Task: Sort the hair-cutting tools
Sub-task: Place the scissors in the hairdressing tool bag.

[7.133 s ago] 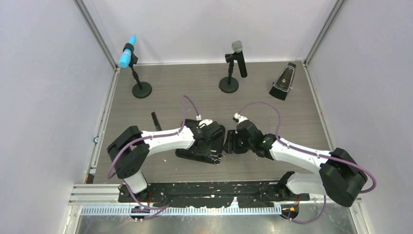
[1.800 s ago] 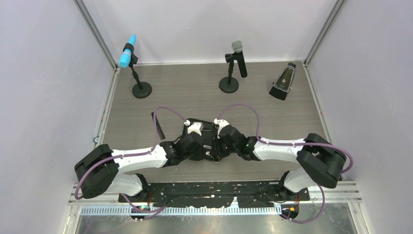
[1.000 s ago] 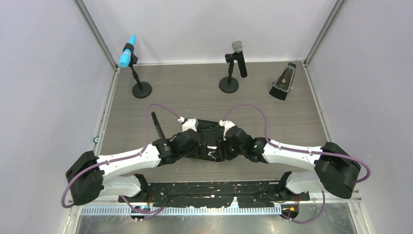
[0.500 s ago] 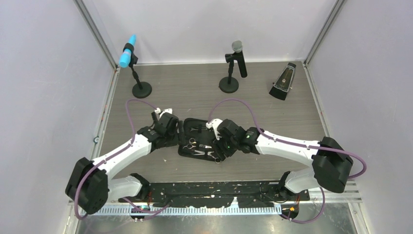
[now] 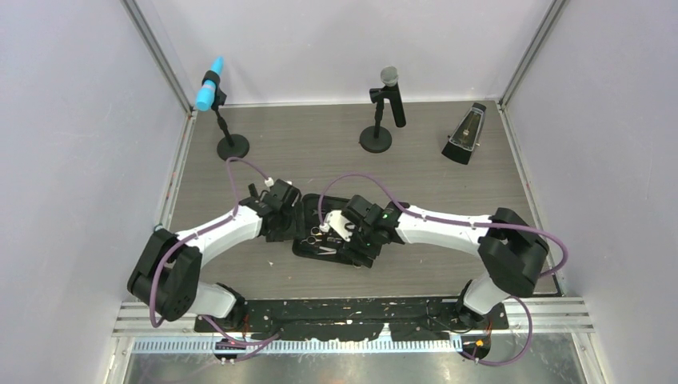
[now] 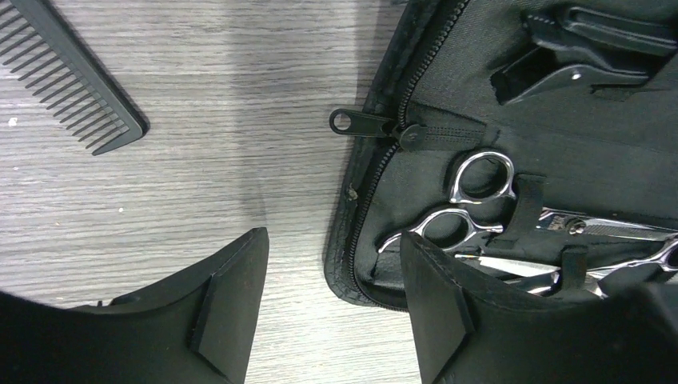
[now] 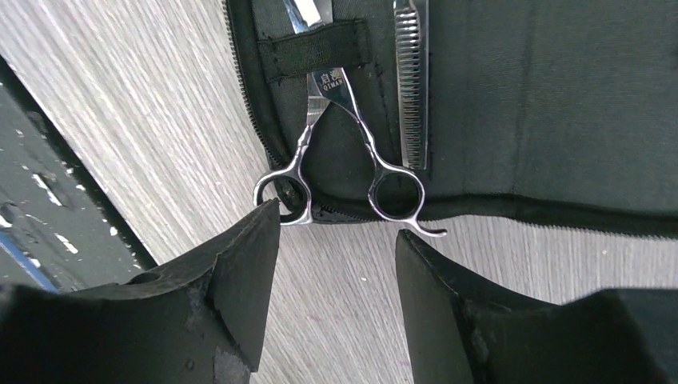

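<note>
Both grippers gape empty: I'd swing the left gripper (image 6: 332,248) to the comb (image 6: 72,72) at its 10 o'clock, pinching across the spine, right gripper (image 7: 336,232) clear of the scissors (image 7: 332,88).

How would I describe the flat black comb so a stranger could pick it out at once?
On the grey wood-grain table lies an open black zip case. The flat black plastic comb lies on bare wood left of the case, not touching it. It is all black, long-toothed and outside the case, unlike the silver scissors strapped inside.
</note>
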Robot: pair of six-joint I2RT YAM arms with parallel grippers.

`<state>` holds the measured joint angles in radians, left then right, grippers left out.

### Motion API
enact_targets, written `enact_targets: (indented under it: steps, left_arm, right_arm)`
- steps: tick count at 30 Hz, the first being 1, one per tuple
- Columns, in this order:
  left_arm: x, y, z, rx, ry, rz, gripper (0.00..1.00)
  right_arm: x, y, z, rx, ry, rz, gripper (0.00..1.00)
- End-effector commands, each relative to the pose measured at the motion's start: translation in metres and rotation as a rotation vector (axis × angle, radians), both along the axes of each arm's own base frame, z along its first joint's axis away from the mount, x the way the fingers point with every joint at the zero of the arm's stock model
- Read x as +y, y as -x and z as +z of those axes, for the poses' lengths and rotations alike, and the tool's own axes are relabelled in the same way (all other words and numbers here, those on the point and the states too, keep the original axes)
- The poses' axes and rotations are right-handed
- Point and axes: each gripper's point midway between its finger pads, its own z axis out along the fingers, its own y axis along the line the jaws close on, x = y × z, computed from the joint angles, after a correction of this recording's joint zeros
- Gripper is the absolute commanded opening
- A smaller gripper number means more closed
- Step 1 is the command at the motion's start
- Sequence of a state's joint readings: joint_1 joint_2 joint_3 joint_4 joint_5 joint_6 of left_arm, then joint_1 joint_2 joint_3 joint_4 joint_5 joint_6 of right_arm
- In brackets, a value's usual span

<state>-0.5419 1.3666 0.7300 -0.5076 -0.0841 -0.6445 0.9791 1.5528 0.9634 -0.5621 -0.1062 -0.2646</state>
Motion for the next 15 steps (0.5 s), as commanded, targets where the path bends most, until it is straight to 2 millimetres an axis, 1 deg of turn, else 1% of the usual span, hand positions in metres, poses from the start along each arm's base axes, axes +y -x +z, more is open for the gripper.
enact_targets:
  steps: [1,9,12,15]
  left_arm:
    - [-0.007,-0.009,0.004,-0.006,0.017,-0.027,0.63]
    - [-0.013,-0.009,-0.005,0.05,0.015,-0.066,0.59]
    - [-0.014,-0.009,-0.007,0.064,0.016,-0.079,0.54]
    - [-0.018,-0.006,-0.009,0.089,0.028,-0.101,0.49]
  right_arm:
    - [0.006,-0.002,-0.006,-0.004,0.018,0.072,0.61]
    - [0.004,-0.011,-0.021,-0.041,0.06,0.089,0.61]
    - [0.006,-0.01,-0.026,-0.032,0.057,0.119,0.59]
    - [0.009,-0.01,-0.028,-0.027,0.057,0.139,0.54]
